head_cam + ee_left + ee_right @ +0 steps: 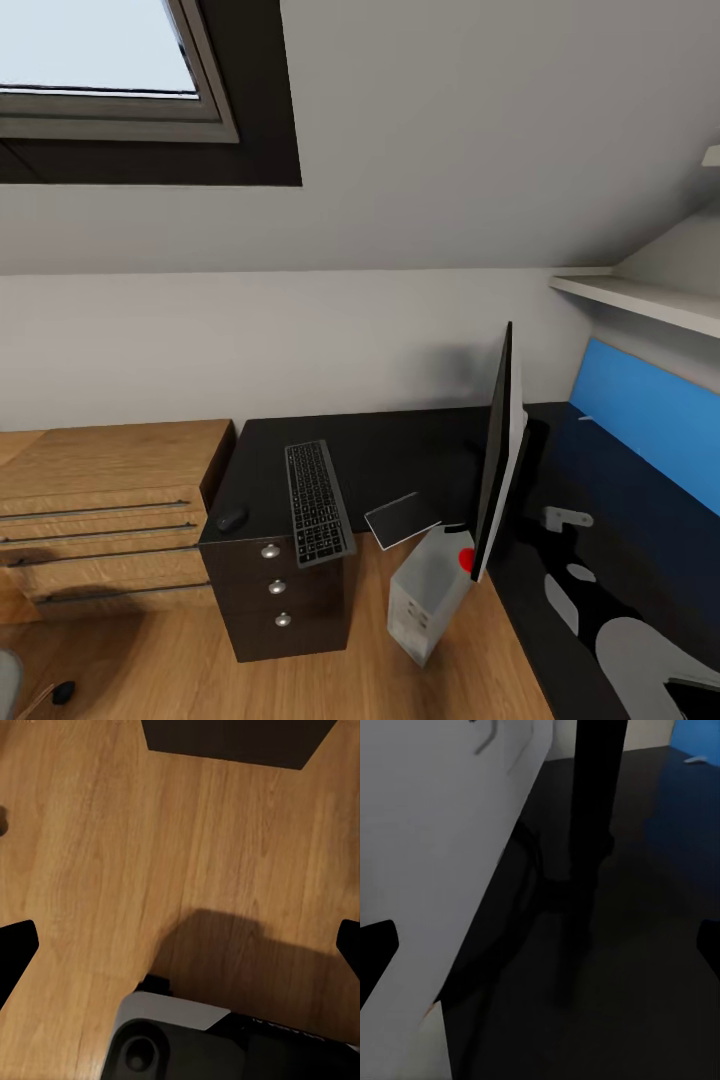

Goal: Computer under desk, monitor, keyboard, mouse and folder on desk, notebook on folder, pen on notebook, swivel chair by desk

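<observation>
While we survey from the head view, left to right, we note light oak drawers with long bar handles against the wall, then the glossy black surface beginning beside them. On its near left corner lies the mouse, above the dark drawer unit with three round knobs. Just right of the mouse the keyboard lies lengthwise, its near end at the edge. Next comes the notebook, flat and overhanging the edge. Below it the computer stands tilted on the wood floor. The monitor stands upright on the surface, seen edge-on, its red dot at the lower corner. A blue back panel runs along the far right, with a small pale object, possibly the pen, at its foot. In the wrist views, the left tool has its fingertips spread wide over bare floor; the right tool is likewise spread, empty, facing the monitor's black stand.
</observation>
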You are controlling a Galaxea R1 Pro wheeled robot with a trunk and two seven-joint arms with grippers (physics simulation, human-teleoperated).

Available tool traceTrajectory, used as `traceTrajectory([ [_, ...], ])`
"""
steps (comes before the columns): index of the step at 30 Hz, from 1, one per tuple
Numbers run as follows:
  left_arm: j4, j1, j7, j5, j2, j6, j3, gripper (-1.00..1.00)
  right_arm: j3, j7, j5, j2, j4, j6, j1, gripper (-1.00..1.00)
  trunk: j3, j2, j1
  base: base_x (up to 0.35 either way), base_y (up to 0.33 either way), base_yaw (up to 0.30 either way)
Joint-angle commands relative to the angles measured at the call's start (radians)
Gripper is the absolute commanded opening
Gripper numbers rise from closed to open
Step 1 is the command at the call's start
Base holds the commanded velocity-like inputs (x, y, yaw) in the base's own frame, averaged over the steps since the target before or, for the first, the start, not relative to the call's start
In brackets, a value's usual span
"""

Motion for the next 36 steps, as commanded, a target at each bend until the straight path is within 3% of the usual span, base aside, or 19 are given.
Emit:
traceTrajectory([
  [1, -0.008, -0.001, 0.008, 0.007, 0.001, 0.0, -0.006, 1.0, 0.002, -0.001, -0.007, -0.001, 0.001, -0.004, -0.001, 1.0, -0.002, -0.002, 0.001, 0.0, 0.0, 0.0],
  [18, -0.024, -0.001, 0.009, 0.008, -0.001, 0.0, -0.007, 1.0, -0.008, -0.004, -0.013, -0.07, 0.0, -0.002, -0.001, 1.0, -0.002, -0.002, 0.001, 0.0, 0.0, 0.0],
  [33, -0.023, -0.001, 0.017, 0.008, -0.004, 0.002, -0.007, 1.0, -0.007, -0.004, -0.013, -0.078, 0.001, -0.01, -0.001, 1.0, -0.049, -0.107, 0.058, 0.0, 0.0, 0.0],
  [36, -0.041, -0.001, 0.017, 0.006, -0.001, 0.002, -0.006, 1.0, -0.005, -0.004, -0.013, -0.077, 0.0, -0.04, -0.001, 1.0, -0.059, -0.128, 0.07, 0.0, 0.0, 0.0],
])
